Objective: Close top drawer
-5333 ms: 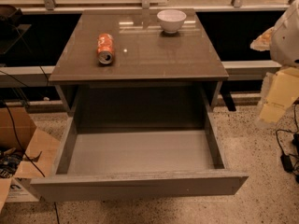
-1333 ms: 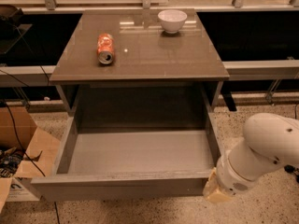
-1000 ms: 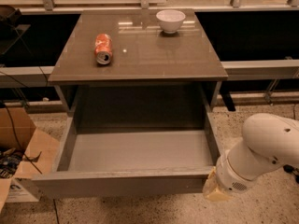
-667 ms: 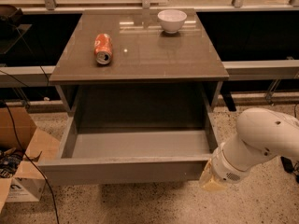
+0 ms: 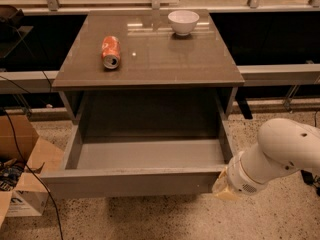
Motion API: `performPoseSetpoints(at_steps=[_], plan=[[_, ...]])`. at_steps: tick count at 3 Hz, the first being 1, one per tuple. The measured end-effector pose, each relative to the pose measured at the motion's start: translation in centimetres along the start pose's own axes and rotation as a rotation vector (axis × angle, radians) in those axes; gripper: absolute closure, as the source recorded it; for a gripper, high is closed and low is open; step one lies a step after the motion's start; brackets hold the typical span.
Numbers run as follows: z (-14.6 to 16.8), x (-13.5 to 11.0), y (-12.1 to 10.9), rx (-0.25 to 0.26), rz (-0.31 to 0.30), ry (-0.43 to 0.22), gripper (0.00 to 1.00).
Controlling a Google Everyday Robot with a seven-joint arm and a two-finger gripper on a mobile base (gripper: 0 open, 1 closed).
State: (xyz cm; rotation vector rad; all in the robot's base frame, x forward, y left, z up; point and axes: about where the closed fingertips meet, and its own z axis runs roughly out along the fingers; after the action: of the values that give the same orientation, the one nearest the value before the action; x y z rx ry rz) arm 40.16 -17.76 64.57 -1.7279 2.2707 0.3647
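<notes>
The top drawer [image 5: 130, 181] is a wide grey-brown wooden drawer with a plain flat front and a pale grey inner floor [image 5: 150, 154]. It stands partly pulled out of the cabinet [image 5: 150, 59]. My white arm [image 5: 280, 156] reaches in from the right. My gripper [image 5: 222, 186] is at the right end of the drawer front, touching or very near it. Its tip is mostly hidden behind the arm's wrist.
An orange soda can [image 5: 111, 52] lies on its side on the cabinet top. A white bowl [image 5: 183, 22] stands at the top's back right. Cardboard boxes [image 5: 22, 179] and a cable sit on the floor at the left. A rail [image 5: 280, 74] runs behind the cabinet.
The drawer has slid back into the cabinet, so less of its floor shows. My arm and gripper have moved down and inward with the drawer's front right corner.
</notes>
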Motion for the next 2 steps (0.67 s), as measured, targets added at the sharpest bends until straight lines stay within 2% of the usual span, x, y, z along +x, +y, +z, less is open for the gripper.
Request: performPoseSetpoints(at_steps=[1, 2], plan=[[0.0, -1.0, -1.5, 0.049, -0.01, -0.028, 0.82], [0.2, -1.8, -3.5, 0.084, -0.014, -0.059, 0.5]])
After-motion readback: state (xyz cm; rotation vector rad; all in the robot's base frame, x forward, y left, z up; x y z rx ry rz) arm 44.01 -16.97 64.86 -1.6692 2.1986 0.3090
